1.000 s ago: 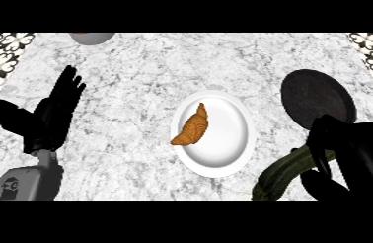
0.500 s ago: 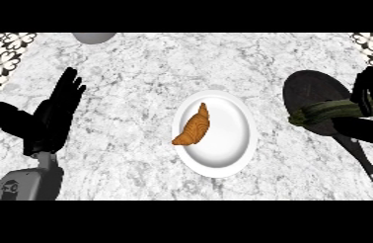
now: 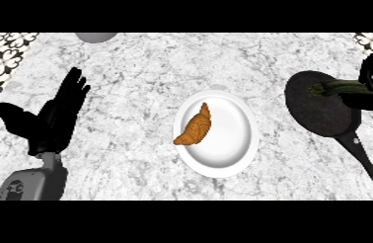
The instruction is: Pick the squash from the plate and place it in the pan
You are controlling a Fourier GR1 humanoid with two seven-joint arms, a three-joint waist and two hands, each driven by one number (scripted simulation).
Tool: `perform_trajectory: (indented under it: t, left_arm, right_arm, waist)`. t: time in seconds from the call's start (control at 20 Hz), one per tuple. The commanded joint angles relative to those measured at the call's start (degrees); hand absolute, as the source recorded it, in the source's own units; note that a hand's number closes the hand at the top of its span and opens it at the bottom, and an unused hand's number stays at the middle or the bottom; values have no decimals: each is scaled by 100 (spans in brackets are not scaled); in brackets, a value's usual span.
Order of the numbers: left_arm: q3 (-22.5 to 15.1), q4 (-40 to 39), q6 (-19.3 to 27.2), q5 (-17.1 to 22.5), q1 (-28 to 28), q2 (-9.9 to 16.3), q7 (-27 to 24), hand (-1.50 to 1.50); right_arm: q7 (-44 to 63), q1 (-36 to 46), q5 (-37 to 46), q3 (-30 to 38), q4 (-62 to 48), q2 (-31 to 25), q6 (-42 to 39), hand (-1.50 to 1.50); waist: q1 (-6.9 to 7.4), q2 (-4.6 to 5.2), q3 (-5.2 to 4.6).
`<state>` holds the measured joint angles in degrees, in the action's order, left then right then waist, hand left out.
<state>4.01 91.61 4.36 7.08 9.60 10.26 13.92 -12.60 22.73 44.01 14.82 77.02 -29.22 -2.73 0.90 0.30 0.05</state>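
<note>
The right robot hand (image 3: 362, 91) curls round the squash (image 3: 336, 87) over the pan (image 3: 320, 108), while the left robot hand (image 3: 55, 116) rests spread, fingers up.

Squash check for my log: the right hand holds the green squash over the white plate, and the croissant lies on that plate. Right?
Not quite. The head view shows the right hand holding the squash over the black pan, not the white plate. The croissant does lie on that plate.

croissant (image 3: 194, 127) on plate (image 3: 233, 153), pan (image 3: 320, 108) right of plate, squash (image 3: 337, 87) over pan
</note>
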Motion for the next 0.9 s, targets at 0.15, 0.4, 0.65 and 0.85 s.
perform_trajectory:
  t: [0.15, 0.4, 0.65, 0.85]
  left_arm:
    - [145, -95, -268, 131, -39, 132, -142, 0]
    - [-105, -117, 27, -173, 291, -81, 58, 0]
    - [80, -340, -306, 21, -25, 23, -423, 0]
    - [-94, 140, 35, -148, -124, -175, -23, 0]
  right_arm:
    - [-1583, 716, 146, -28, -2570, -18, 759, 150]
    - [-1270, 1319, 913, -330, -3845, 170, 1463, 150]
    - [-1186, 1424, 385, 269, -5027, 31, 1045, -150]
    - [-1756, 1839, 330, 385, -5908, -94, 1027, -150]
  waist:
    - [77, 24, 3]
    - [78, 30, 4]
    - [116, 56, 7]
    - [158, 51, 14]
